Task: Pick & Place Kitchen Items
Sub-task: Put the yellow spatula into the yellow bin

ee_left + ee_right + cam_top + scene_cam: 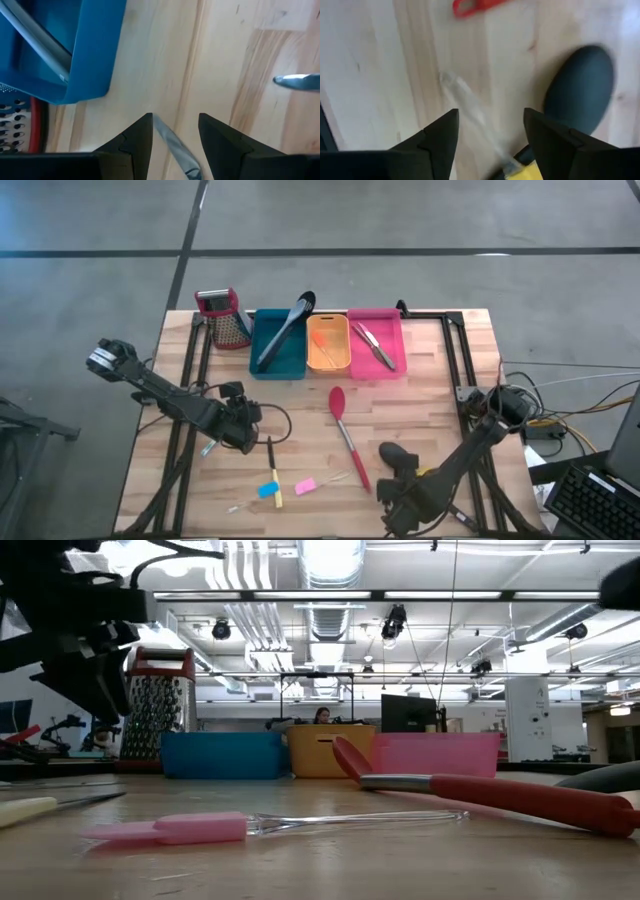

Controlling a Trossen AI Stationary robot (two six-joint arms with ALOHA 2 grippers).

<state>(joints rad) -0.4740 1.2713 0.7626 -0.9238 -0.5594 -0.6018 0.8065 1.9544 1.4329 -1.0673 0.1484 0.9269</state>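
Observation:
My left gripper (pixel 243 423) hovers left of centre, fingers apart, with a slim grey blade (pixel 172 147) showing between them. My right gripper (pixel 490 132) points down near the front right, open, over a clear thin handle (pixel 467 107). Beside it lies a dark grey-blue spoon (pixel 580 90). A red spoon (pixel 346 435) lies flat at the table's centre. A black-and-yellow tool (pixel 271 470) with a blue piece and a pink-headed tool (pixel 180 829) lie near the front. My left gripper has the grey blade (pixel 160 127) running close past one fingertip; whether the fingers touch it, I cannot tell. My right gripper touches nothing.
Along the far edge stand a box grater (pixel 222 315), a teal bin (pixel 278 350) with a long black utensil, an orange bin (pixel 328 345) and a pink bin (pixel 377 345) with metal tools. Black frame rails (pixel 455 350) run along both table sides.

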